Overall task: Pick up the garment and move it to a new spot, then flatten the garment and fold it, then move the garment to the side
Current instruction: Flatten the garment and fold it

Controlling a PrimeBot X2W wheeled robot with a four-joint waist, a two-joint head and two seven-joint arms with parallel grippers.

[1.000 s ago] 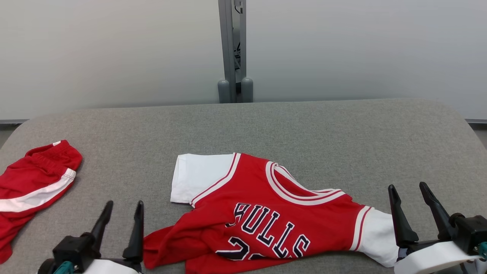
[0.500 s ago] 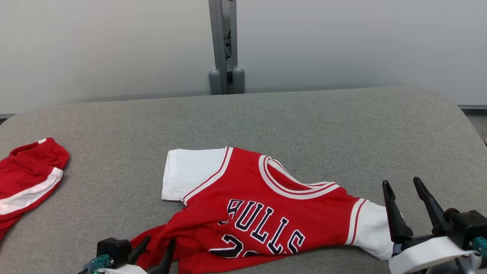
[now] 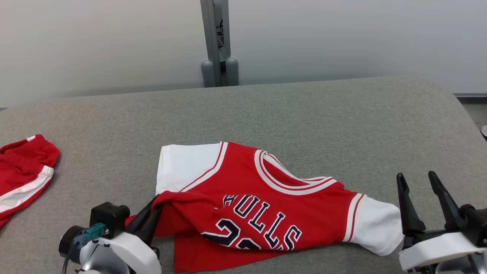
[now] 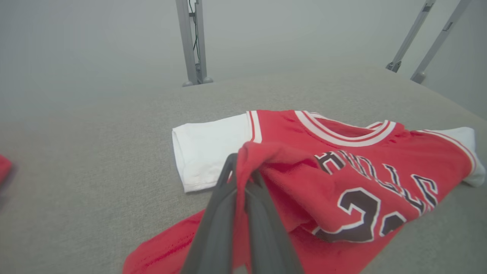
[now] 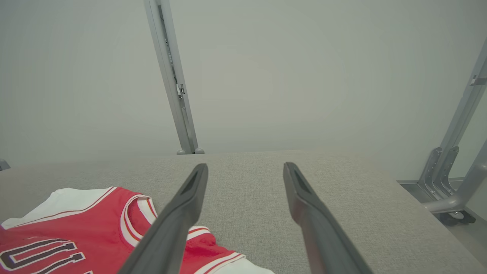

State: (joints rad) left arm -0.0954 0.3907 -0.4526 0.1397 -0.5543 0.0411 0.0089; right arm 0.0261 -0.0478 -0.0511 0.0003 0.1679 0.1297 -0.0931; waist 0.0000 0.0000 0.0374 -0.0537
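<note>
1. Lying crumpled near the front edge of the table [image 3: 304, 114]: red jersey [image 3: 262, 205] with white sleeves, chest up, collar toward the far side, lower part bunched over itself.
2. Handling, my read: light, limp knit, no stiffness. It'll drape and drag instead of sliding as a sheet, and one pinch lifts only a local flap. Best holds are hem corners or shoulder seams, through both layers.
3. Left fingers [image 4: 218, 224] are pressed together on a red hem fold at the jersey's left side, and the cloth hangs over their tips.
4. Right fingers [image 5: 177, 220] are spread, holding nothing, just beside the white sleeve on that side.
5. Versus a second ago: the left fingers stood spread beside the hem. Now they're clamped, with the fold raised and pulled in over the front, covering the lettering's first letter. Right side unchanged.
6. The camera has shifted too, so ignore the apparent drift of the red shorts [image 3: 23, 167] at far left and the grey post [image 3: 215, 38] behind.
</note>
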